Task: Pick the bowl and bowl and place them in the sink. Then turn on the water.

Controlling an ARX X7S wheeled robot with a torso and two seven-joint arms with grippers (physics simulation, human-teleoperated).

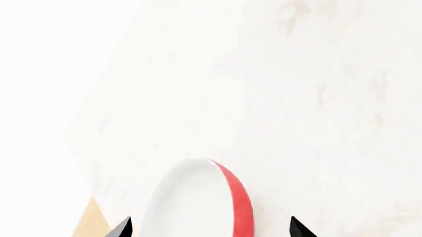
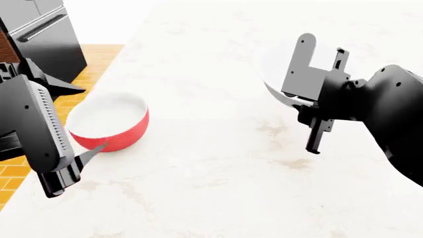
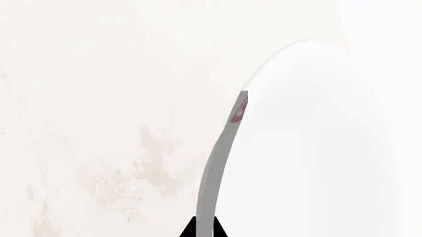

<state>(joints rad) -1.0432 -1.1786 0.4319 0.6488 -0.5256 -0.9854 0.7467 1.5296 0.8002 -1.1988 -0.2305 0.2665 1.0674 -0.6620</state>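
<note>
The red bowl [image 2: 109, 121], white inside, stands upright on the white marble counter [image 2: 218, 163] near its left edge. My left gripper [image 2: 92, 118] is open, and the bowl [image 1: 197, 202] lies between its spread fingertips [image 1: 122, 228]. My right gripper [image 2: 295, 100] is shut on the rim of the white bowl [image 2: 272, 69] and holds it tilted above the counter. In the right wrist view the two black tips of this gripper [image 3: 203, 229] pinch the bowl's grey rim [image 3: 218, 163]. The sink and its tap are out of view.
A dark appliance front [image 2: 46, 39] stands at the far left beyond the counter's left edge. An orange wooden floor [image 2: 92, 59] shows below it. The marble counter runs on forward and to the right.
</note>
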